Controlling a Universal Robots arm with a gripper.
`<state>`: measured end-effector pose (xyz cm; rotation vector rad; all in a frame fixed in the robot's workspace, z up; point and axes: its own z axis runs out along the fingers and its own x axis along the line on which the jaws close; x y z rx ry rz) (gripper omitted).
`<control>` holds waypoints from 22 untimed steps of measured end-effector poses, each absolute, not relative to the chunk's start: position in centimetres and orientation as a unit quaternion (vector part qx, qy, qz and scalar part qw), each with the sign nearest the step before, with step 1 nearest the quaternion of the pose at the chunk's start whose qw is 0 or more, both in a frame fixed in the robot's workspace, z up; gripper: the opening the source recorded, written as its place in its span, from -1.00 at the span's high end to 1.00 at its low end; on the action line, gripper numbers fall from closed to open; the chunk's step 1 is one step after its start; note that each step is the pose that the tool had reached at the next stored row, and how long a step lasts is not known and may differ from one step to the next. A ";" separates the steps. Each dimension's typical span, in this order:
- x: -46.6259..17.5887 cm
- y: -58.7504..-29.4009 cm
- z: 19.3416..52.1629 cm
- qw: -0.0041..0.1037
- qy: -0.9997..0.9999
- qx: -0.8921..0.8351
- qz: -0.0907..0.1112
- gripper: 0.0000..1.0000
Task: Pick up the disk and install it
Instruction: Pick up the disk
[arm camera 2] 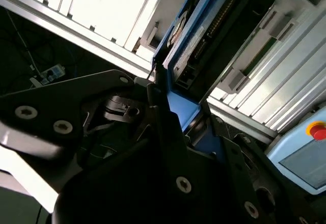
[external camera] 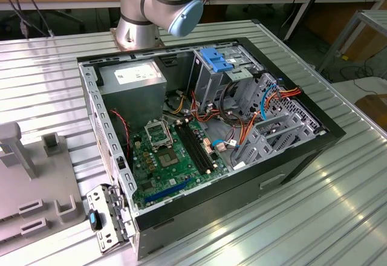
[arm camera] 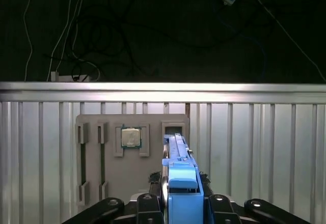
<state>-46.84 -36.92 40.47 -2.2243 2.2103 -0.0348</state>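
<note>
Gripper [arm camera: 182, 206] closed on the disk [arm camera: 180, 175], which stands edge-on between its black fingers [arm camera: 147, 203]. Beyond it lies a grey fixture tray [arm camera: 102, 178] holding a processor chip [arm camera: 131, 137]. The open computer case [external camera: 242, 187] rests on a ribbed table [external camera: 314, 217].

Glares white off the ribbed silver metal tabletop [arm camera 2: 97, 5] in the second wrist view, sinks into darkness beyond it.

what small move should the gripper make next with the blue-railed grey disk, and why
Probably a short straight pull away from the grey slotted plastic tray: the black gripper is shut on the flat blue-railed disk, whose far end lines up with a tray slot, so tilting might jam it.
</note>
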 end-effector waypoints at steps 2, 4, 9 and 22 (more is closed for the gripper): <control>-46.8 -36.9 41.4 0.003 0.705 -0.709 -0.011 0.25; -46.8 -36.9 42.6 0.003 0.705 -0.709 -0.011 0.25; -46.8 -36.9 45.3 0.003 0.705 -0.709 -0.011 0.25; -46.8 -36.9 53.6 0.003 0.705 -0.709 -0.011 0.25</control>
